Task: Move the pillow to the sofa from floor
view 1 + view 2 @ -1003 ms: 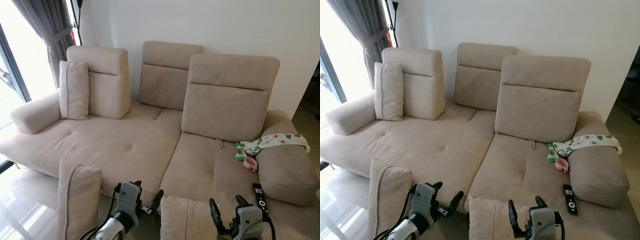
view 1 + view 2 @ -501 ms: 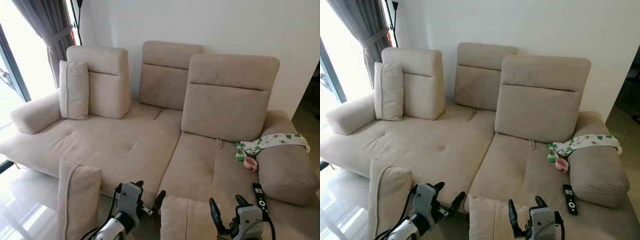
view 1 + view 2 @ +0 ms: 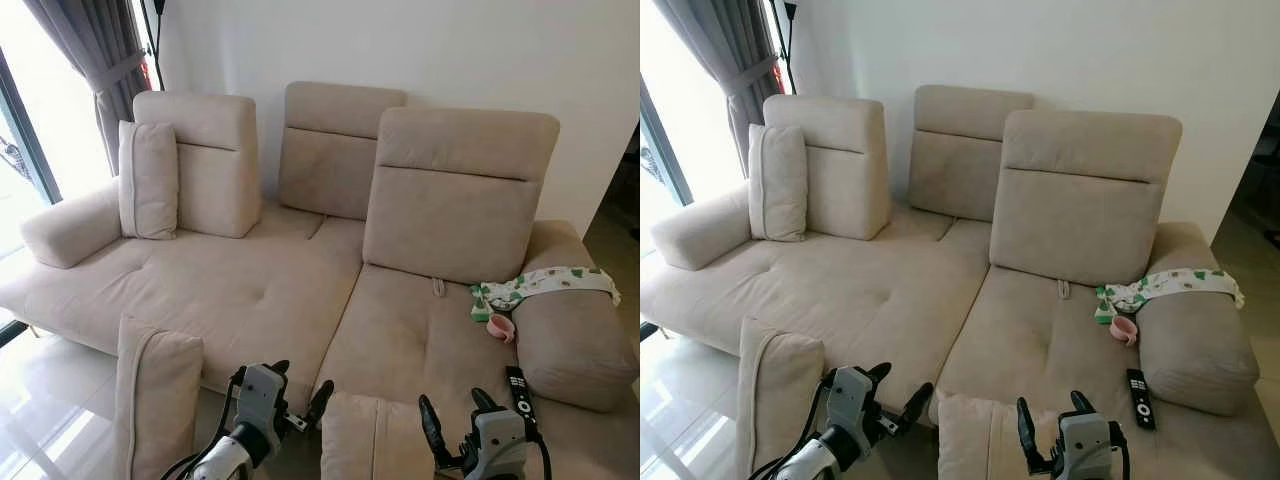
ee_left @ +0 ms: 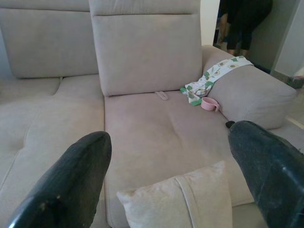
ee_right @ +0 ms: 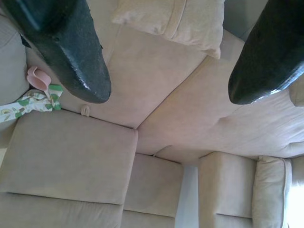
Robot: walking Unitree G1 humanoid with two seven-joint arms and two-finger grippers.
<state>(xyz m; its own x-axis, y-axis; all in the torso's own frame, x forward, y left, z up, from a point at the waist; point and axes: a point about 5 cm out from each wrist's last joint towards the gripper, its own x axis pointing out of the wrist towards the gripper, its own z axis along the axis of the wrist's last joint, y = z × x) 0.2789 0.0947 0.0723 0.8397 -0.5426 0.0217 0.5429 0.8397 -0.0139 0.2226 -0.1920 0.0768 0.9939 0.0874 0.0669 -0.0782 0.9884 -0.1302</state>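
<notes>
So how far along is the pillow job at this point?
Nothing looks done yet. Two beige pillows stand off the seat in front of the sofa: one by the left hand, one between the hands. Both hands are open and empty, the right hand included. Grasping, lifting and placing are all left.

Beige sofa (image 3: 250,290) bears pillow (image 3: 148,180), cloth (image 3: 540,284), cup (image 3: 501,328), remote (image 3: 518,393).

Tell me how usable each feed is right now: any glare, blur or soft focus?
Eye views: sharp; daylight blows out the window and glares off the floor. Left wrist view: left gripper fingers close and soft-edged, the sofa and pillow clear. Right wrist view: evenly lit, right gripper fingers slightly soft.
</notes>
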